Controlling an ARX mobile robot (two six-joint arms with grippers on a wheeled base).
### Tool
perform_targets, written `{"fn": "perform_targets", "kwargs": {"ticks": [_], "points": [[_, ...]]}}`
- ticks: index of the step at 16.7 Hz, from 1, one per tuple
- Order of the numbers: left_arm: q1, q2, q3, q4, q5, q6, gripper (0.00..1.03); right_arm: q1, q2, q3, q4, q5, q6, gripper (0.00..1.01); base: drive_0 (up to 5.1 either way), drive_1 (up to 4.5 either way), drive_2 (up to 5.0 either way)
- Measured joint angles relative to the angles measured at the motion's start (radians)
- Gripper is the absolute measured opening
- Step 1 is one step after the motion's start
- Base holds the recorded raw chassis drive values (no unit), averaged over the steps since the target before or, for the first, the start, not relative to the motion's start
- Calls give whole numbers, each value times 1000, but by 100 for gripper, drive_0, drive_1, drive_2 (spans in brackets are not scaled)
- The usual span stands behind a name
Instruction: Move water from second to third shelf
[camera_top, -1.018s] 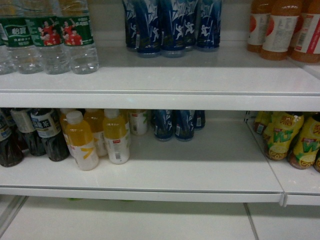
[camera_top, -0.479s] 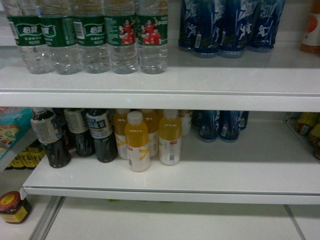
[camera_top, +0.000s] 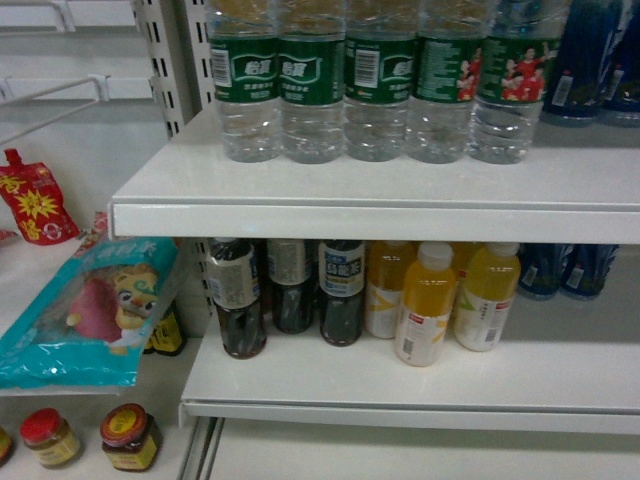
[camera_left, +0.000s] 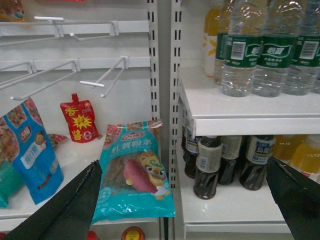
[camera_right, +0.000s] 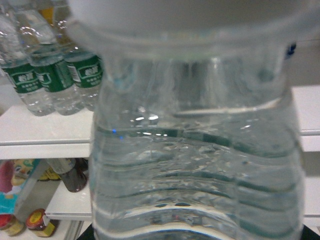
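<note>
A clear ribbed water bottle (camera_right: 195, 150) fills the right wrist view, upright and very close. My right gripper (camera_right: 195, 236) is shut on it; only dark slivers of its fingers show at the bottom corners. Behind it, several more water bottles (camera_right: 55, 80) with green labels stand in a row on a white shelf. The head view shows that same row of water bottles (camera_top: 385, 90) on the upper shelf (camera_top: 370, 220), and no gripper. My left gripper (camera_left: 185, 200) hangs open and empty before the shelf upright, its dark fingers (camera_left: 65, 210) spread wide.
The lower shelf (camera_top: 400, 400) carries dark tea bottles (camera_top: 240, 300) and yellow juice bottles (camera_top: 425, 305). In the bay to the left lie a teal snack bag (camera_top: 95, 315) and a red pouch (camera_top: 35, 200), under bare wire hooks (camera_left: 100, 82). Small jars (camera_top: 128, 437) stand below.
The head view has swung left: the shelves and bottles slid right across the frame, and the left bay with the snack bag, red pouch and jars came into sight.
</note>
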Motion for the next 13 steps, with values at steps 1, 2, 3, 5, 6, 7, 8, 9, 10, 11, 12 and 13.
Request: {"fn": "perform_targets", "kwargs": {"ticks": [1, 2, 3, 5, 6, 7, 8, 9, 10, 11, 12, 13], "points": [[0, 0, 0, 1, 0, 0, 98, 0, 0, 0, -3, 0, 0, 42, -476, 345, 166], [0, 0, 0, 0, 0, 0, 98, 0, 0, 0, -10, 0, 0, 42, -481, 340, 162], [0, 0, 0, 0, 0, 0, 98, 0, 2, 0, -5, 0, 0, 42, -329, 264, 79], [0, 0, 0, 2, -1, 0, 98, 0, 2, 0, -7, 0, 0, 42, 0, 0, 0], [0, 0, 0, -5, -3, 0, 98, 1, 2, 0, -3, -8, 0, 42, 0, 0, 0], [0, 0, 0, -3, -3, 0, 98, 2, 2, 0, -3, -18, 3, 42, 0, 0, 0], [0, 0, 0, 0, -3, 0, 98, 2, 2, 0, -6, -18, 3, 42, 0, 0, 0], [0, 0, 0, 0, -3, 0, 98, 0, 2, 0, -6, -13, 3, 42, 0, 0, 0], [0, 0, 0, 0, -3, 0, 98, 0, 2, 0, -7, -4, 2, 42, 0, 0, 0], [0, 0, 0, 0, -1, 0, 98, 0, 2, 0, -6, -2, 2, 42, 0, 0, 0], [0, 0, 0, 0, 0, 0, 98, 0, 2, 0, -6, -2, 2, 42, 0, 0, 0], [0, 0, 0, 0, 0, 0, 98, 0, 2, 0, -6, -2, 2, 42, 0, 0, 0]]}}
